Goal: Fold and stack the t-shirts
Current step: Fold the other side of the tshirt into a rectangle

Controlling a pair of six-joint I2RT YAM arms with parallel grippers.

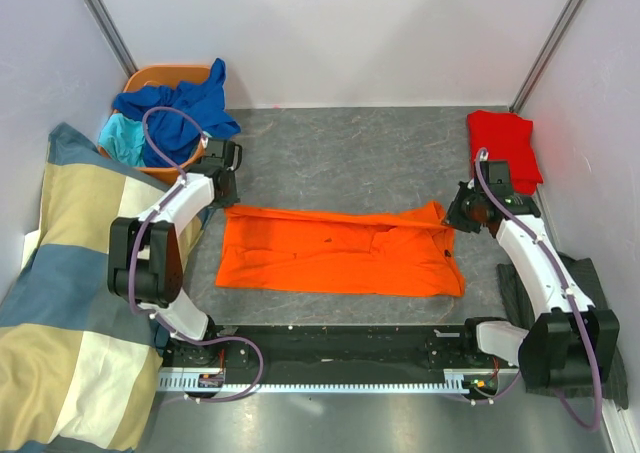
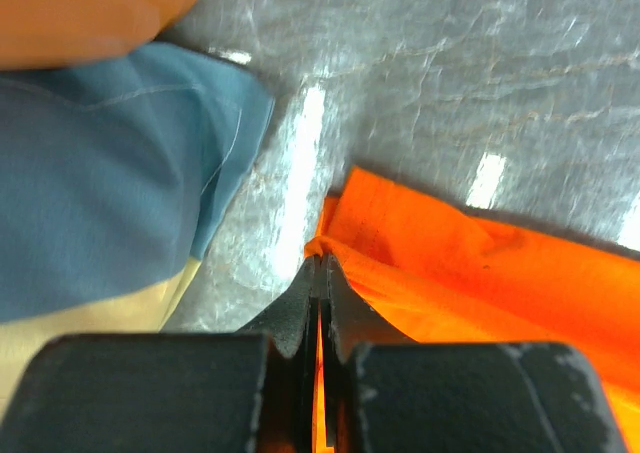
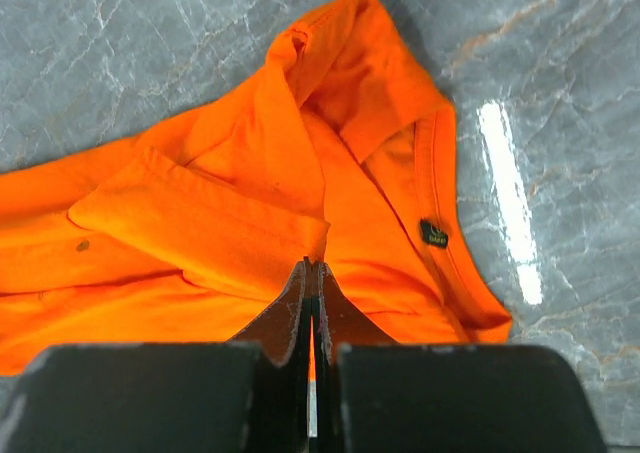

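- Draping over the near left side, a blue, cream and yellow checked blanket [image 1: 70, 303] runs out of the top view at the bottom and left, so its full extent is hidden.
- At the near right, a dark cloth [image 1: 590, 273] lies mostly under the right arm; only its edges show.
- The orange t-shirt [image 1: 340, 253] lies spread flat on the grey table [image 1: 350, 153] between the two arms, folded lengthwise into a long band.
- The left gripper [image 2: 318, 265] has its jaws pressed together on the shirt's far left corner; a sliver of orange shows between the fingers. The blanket beside it is blurred in the wrist view.
- The right gripper [image 3: 312, 265] is likewise closed, and appears to nip the edge of a folded-over flap near the collar; the fingers cover the exact hold.
- At the far left, an orange basket [image 1: 150, 76] holds a royal blue t-shirt [image 1: 185, 103] spilling over the rim and a turquoise one [image 1: 122, 138], largely covered by it.
- At the far right, a red t-shirt [image 1: 505, 138] lies folded by the wall, well apart from the orange one.
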